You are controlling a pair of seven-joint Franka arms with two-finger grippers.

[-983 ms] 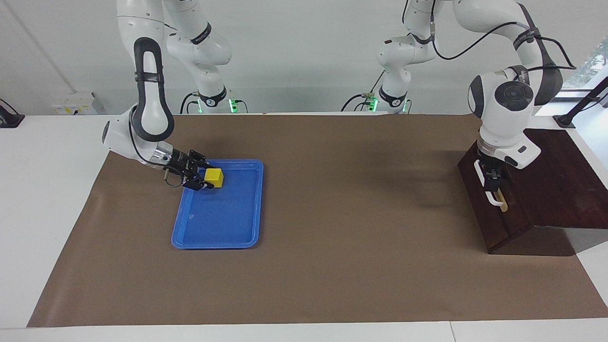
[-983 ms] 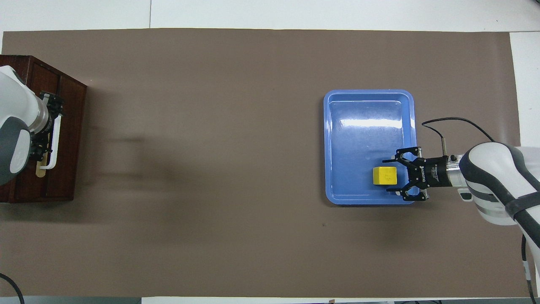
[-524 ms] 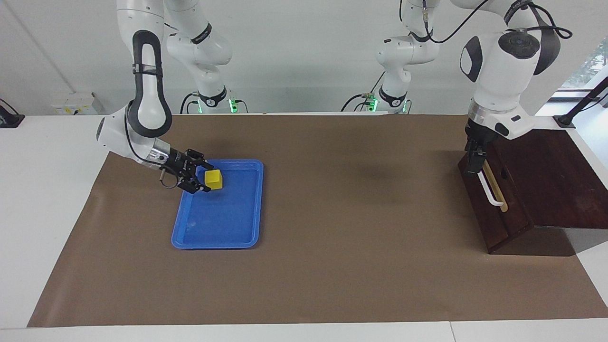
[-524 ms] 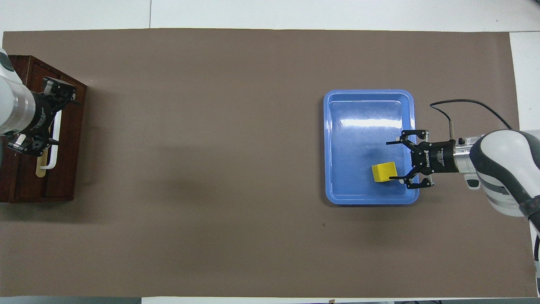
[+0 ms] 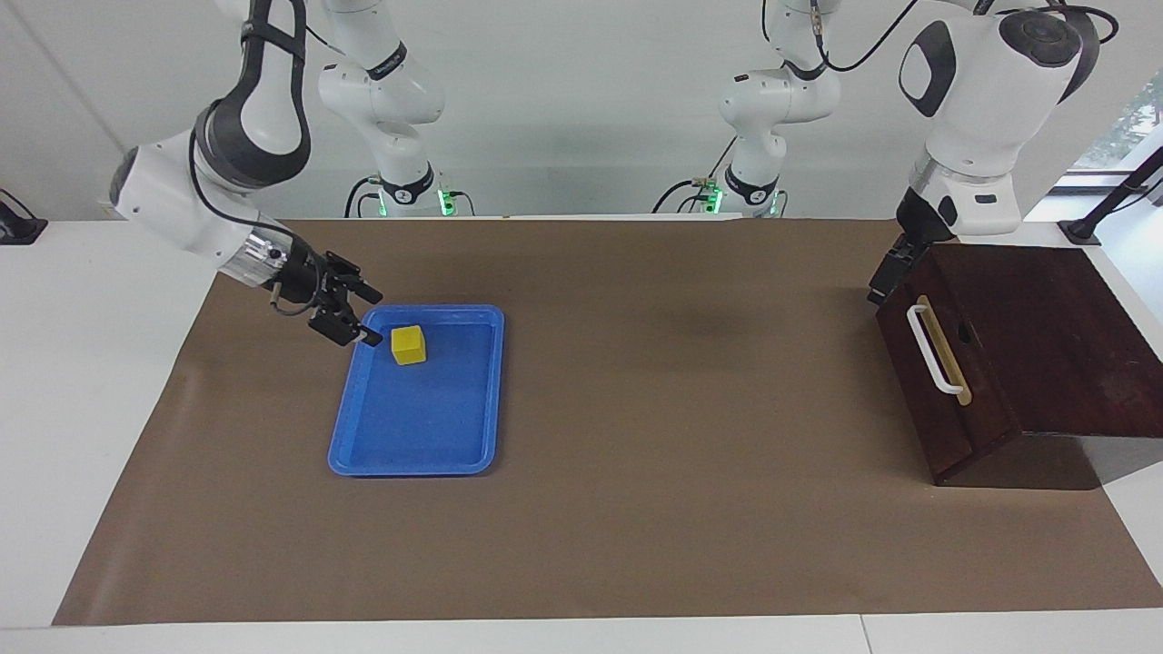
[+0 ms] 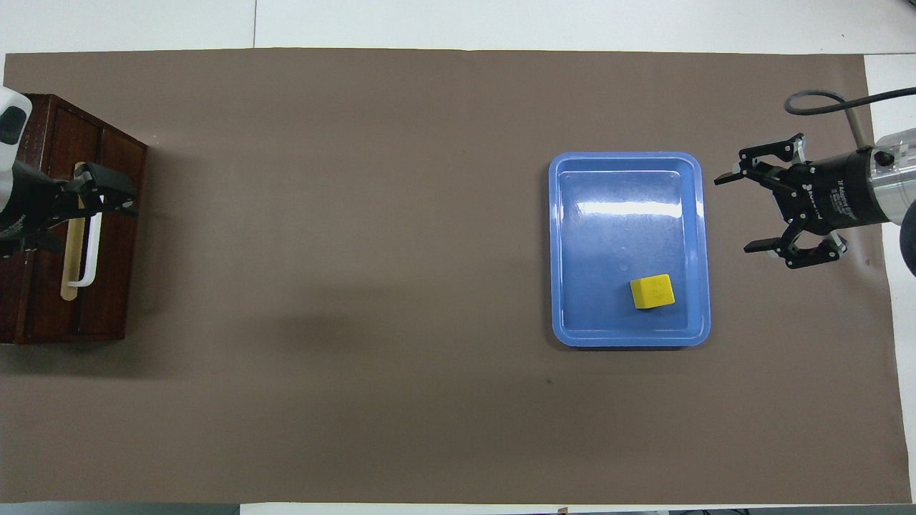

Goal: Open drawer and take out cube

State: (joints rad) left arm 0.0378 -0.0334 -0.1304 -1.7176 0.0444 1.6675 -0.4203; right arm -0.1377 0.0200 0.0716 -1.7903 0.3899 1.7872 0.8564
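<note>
The small yellow cube (image 5: 408, 344) lies in the blue tray (image 5: 427, 445), in the part nearer to the robots; it also shows in the overhead view (image 6: 652, 292). My right gripper (image 5: 366, 318) is open and empty, raised just off the tray's edge toward the right arm's end of the table (image 6: 733, 213). The dark brown drawer (image 5: 940, 400) with its white bar handle (image 5: 932, 351) sits pushed into its dark wooden box (image 5: 1054, 336). My left gripper (image 5: 886, 272) hangs in the air over the drawer front, well above the handle (image 6: 91, 247).
The blue tray (image 6: 558, 250) and the wooden box (image 6: 43, 307) stand at the two ends of a brown mat (image 5: 672, 391). White table shows around the mat.
My right gripper has backed off the cube and out of the tray, rising; the cube stays in the tray. My left gripper has lifted off the drawer handle and moved out toward the middle of the mat.
</note>
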